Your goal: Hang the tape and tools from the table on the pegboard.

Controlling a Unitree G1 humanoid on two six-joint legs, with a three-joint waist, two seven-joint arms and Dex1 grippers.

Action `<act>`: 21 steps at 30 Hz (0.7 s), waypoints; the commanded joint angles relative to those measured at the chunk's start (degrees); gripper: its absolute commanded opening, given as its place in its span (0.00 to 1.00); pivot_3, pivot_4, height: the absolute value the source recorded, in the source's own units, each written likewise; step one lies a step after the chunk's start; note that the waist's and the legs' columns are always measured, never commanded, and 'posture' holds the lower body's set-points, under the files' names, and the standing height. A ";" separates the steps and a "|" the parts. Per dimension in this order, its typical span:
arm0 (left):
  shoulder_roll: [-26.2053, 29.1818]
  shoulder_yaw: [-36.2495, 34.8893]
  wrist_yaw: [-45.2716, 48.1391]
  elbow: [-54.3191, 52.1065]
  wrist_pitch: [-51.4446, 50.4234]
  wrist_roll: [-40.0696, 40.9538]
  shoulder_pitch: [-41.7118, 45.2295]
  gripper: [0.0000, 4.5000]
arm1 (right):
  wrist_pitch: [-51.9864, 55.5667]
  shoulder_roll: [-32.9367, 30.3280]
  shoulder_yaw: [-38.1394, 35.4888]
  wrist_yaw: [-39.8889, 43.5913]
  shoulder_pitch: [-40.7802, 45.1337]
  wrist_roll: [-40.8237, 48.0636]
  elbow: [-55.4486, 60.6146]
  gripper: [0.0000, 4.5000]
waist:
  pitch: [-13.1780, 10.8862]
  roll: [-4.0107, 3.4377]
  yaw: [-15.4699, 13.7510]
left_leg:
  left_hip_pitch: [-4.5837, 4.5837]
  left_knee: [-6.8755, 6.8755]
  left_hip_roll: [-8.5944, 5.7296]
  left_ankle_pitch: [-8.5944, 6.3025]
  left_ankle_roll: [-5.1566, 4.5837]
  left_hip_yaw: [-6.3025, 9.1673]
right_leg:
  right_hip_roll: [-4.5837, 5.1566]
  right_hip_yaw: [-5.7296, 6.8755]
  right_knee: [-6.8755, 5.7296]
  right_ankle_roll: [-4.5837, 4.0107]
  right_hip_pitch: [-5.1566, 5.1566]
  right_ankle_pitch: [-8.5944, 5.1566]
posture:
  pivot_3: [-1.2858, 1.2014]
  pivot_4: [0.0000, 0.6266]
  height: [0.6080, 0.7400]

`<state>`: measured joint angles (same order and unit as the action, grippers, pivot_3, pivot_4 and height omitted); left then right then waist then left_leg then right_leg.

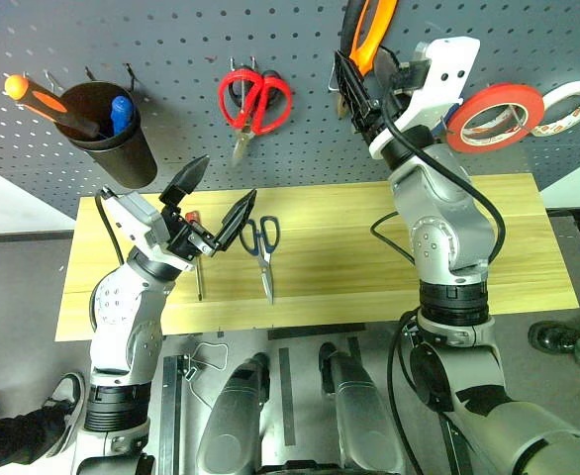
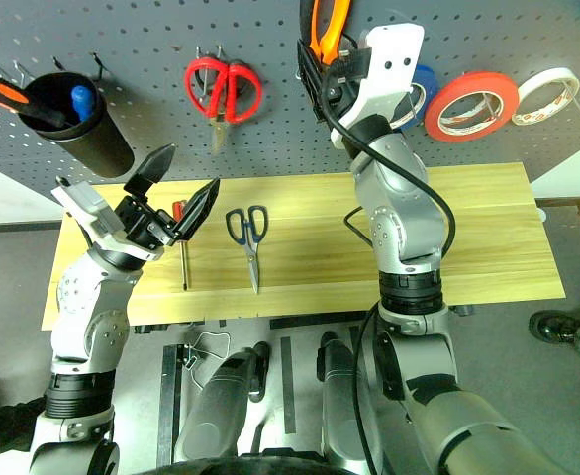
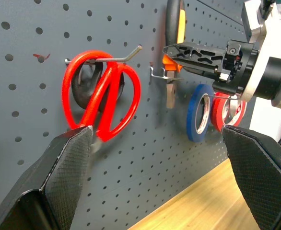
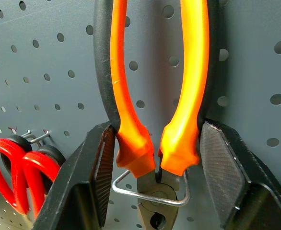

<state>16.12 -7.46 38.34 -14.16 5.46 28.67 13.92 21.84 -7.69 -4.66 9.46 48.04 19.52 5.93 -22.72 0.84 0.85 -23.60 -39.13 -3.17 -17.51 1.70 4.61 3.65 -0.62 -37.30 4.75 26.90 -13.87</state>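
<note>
The orange-and-black pliers hang head-down in a wire hook on the grey pegboard. My right gripper is raised to them, its fingertips against the outer sides of both handles. The red tape hangs on the pegboard to the right. On the wooden table lie the dark-handled scissors and the thin red-handled screwdriver. My left gripper is open and empty above the screwdriver, pointing up at the board.
Red-handled scissors hang left of the pliers. A black cup on the board holds an orange-handled screwdriver. Blue tape and white tape flank the red ring. A person's shoes show on the floor on both sides.
</note>
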 commanded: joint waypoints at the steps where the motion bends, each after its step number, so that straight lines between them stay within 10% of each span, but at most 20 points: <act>1: 0.22 0.13 -0.07 -1.57 0.79 -0.15 -0.45 1.00 | -0.07 0.14 -0.63 -0.19 1.34 0.64 2.70 0.85 | 0.00 0.00 -0.03 | 0.00 0.00 0.00 0.00 0.00 0.00 | 0.00 0.00 0.00 0.00 0.00 0.00 | 0.55 0.61 1.00; 3: 0.18 0.14 -0.01 -1.64 0.82 -0.08 -0.55 1.00 | 0.02 -0.18 -0.63 -0.20 1.39 0.33 2.64 0.99 | 0.00 0.00 -0.04 | 0.00 0.00 0.00 0.00 0.00 0.00 | 0.00 0.00 0.00 0.00 0.00 0.00 | 0.55 0.61 1.00; 21: 1.60 1.44 2.88 -3.35 -1.54 1.56 -4.19 1.00 | 5.44 -3.83 -0.48 1.84 -6.95 1.25 11.29 0.99 | 0.00 0.00 -0.09 | 0.00 0.01 0.00 0.00 -0.01 0.01 | 0.01 -0.04 0.02 0.00 0.00 0.00 | 0.55 0.60 1.00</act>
<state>17.40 -5.79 41.00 -14.84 3.27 29.41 9.96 26.88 -10.79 -4.78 11.08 41.52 19.95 12.63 -22.72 0.84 0.76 -23.61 -39.12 -3.17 -17.52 1.69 4.62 3.65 -0.67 -37.28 4.75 26.90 -13.87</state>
